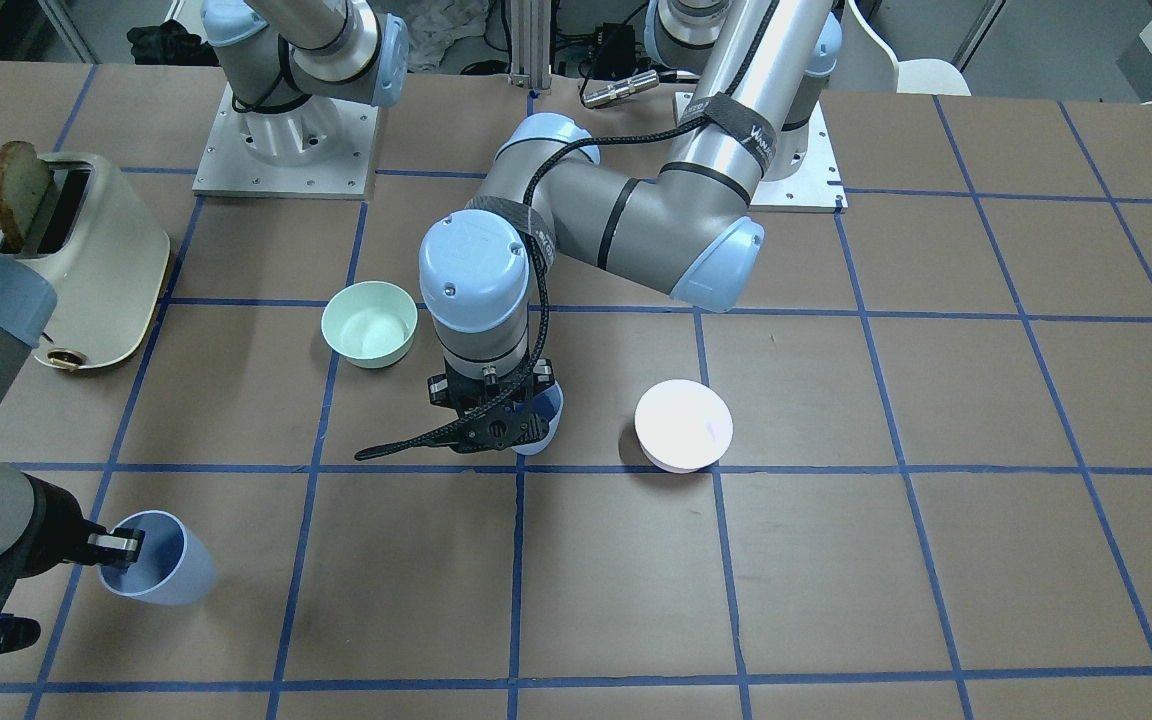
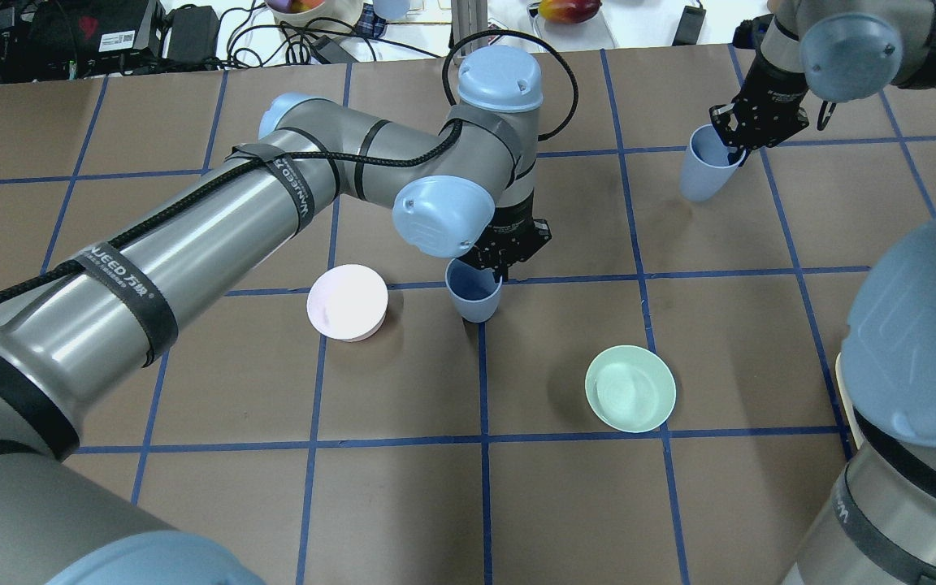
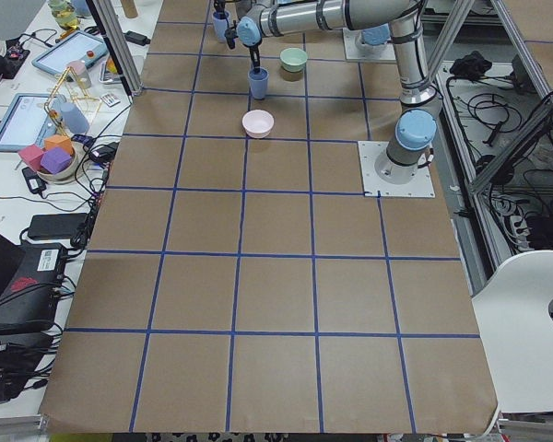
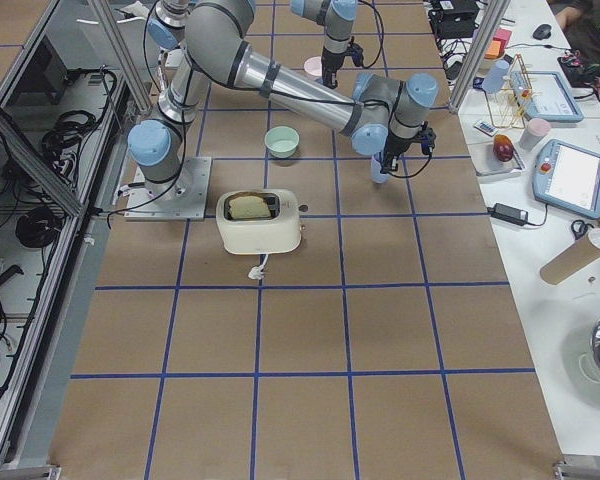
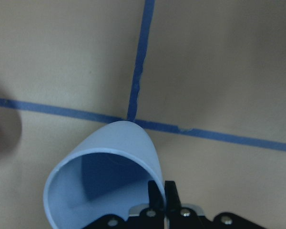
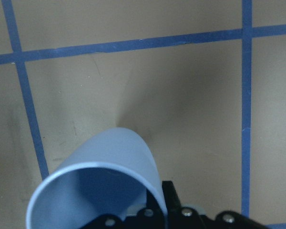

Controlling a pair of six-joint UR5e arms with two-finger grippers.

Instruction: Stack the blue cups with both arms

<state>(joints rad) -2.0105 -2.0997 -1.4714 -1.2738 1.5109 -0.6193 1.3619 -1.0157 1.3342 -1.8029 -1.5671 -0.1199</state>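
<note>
The left gripper (image 2: 499,272) pinches the middle cup (image 2: 474,301) by its rim; the right gripper (image 2: 734,153) pinches the other cup (image 2: 699,179) likewise. Both seem lifted but are well apart, so all the stacking remains.

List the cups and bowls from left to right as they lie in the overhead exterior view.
pink bowl → central blue cup → mint-green bowl → far blue cup

Brown table (image 1: 936,400), blue tape grid: toaster (image 1: 86,260), mint-green bowl (image 1: 370,323), pink bowl (image 1: 683,425), well apart.
</note>
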